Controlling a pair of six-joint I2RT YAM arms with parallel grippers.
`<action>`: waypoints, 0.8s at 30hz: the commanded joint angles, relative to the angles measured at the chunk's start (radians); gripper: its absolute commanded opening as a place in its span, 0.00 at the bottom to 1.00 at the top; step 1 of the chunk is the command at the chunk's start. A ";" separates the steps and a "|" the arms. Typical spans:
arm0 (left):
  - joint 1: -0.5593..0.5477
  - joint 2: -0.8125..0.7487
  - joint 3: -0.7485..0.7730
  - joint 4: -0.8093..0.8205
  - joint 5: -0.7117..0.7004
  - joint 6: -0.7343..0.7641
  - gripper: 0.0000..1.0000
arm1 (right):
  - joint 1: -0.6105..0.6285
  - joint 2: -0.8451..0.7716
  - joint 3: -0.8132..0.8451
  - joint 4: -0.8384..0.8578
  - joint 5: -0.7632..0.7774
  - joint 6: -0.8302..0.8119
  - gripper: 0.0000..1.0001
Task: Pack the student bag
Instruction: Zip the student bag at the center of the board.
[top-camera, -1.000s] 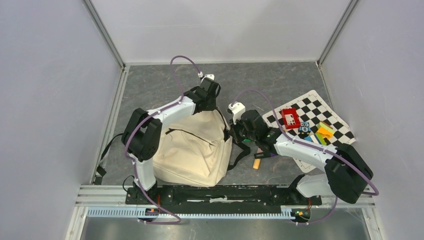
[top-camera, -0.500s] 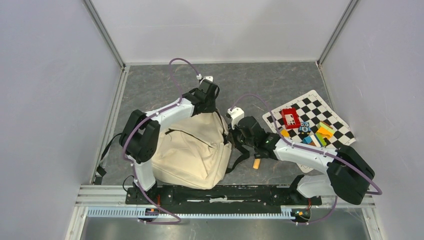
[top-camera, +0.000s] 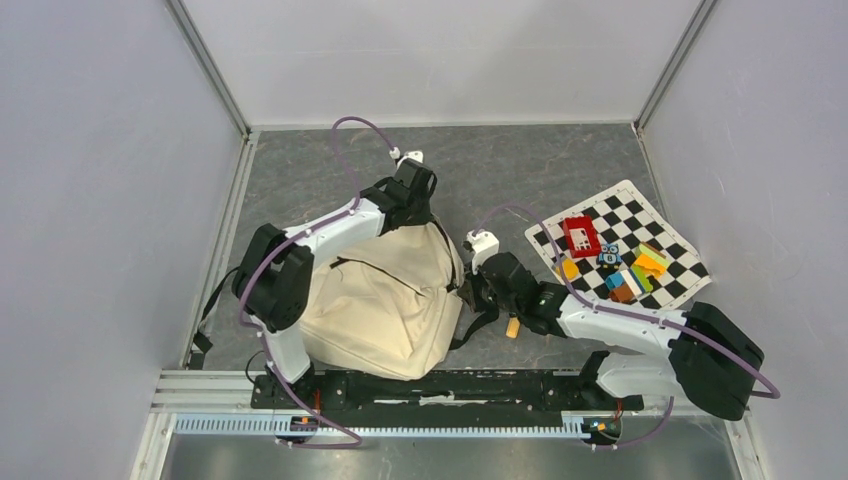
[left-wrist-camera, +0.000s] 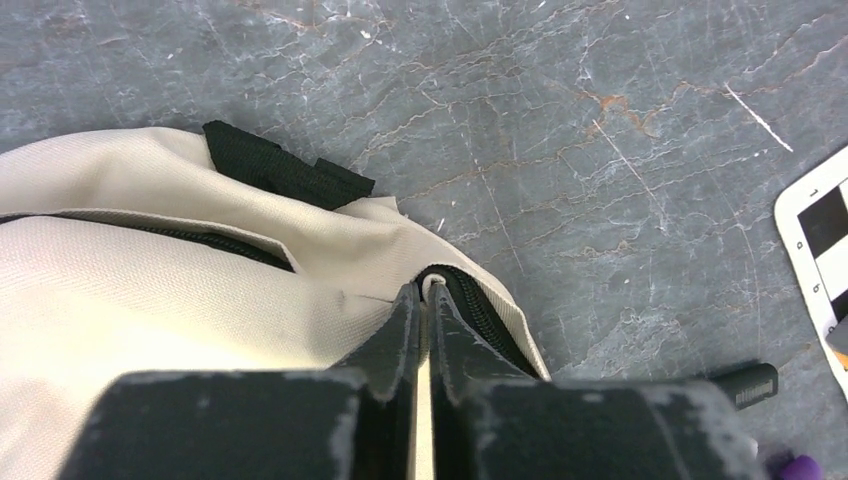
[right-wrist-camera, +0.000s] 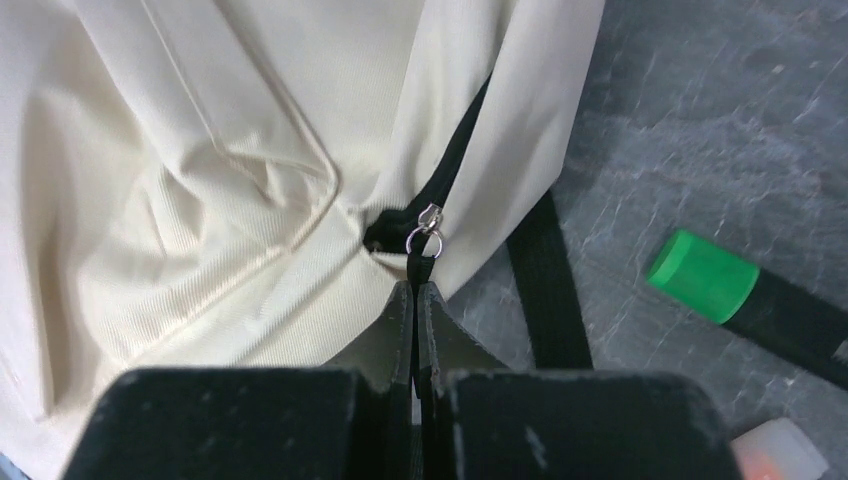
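Left gripper (left-wrist-camera: 422, 292): clenched, its two black fingers pinching a fold of cream cloth at the end of the black zipper track.
Right gripper (right-wrist-camera: 414, 287): clenched on the black zipper pull (right-wrist-camera: 428, 240) with its small silver ring, which sits just ahead of the fingertips.
Student bag (top-camera: 380, 300): large, soft, cream fabric backpack with black straps. It lies flat on the table under and between both grippers, and its bulk spreads back toward the left arm's base.
Zipper: a short dark gap shows just beyond the pull; past that the track runs on between two cream edges.
Beside the right gripper: a flat black strap (right-wrist-camera: 548, 285) lies on the table to its right, and further right is a black marker with a green cap (right-wrist-camera: 702, 276).
Ahead of the left gripper: bare grey marbled table (left-wrist-camera: 560, 110), open up to the far pale wall.
Right of the left gripper: the white edge of a black-and-white checkered mat (top-camera: 640, 225) carrying coloured toy blocks (top-camera: 632, 272), well apart from the bag.
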 joint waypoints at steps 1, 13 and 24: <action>0.045 -0.101 -0.038 0.126 -0.092 -0.015 0.18 | 0.034 -0.023 -0.034 -0.140 -0.083 0.033 0.00; -0.073 -0.320 -0.242 0.136 -0.083 -0.026 0.66 | 0.034 -0.033 -0.020 -0.096 -0.117 0.052 0.00; -0.039 -0.544 -0.294 -0.058 -0.110 0.049 1.00 | 0.023 -0.085 0.137 -0.307 0.066 -0.038 0.62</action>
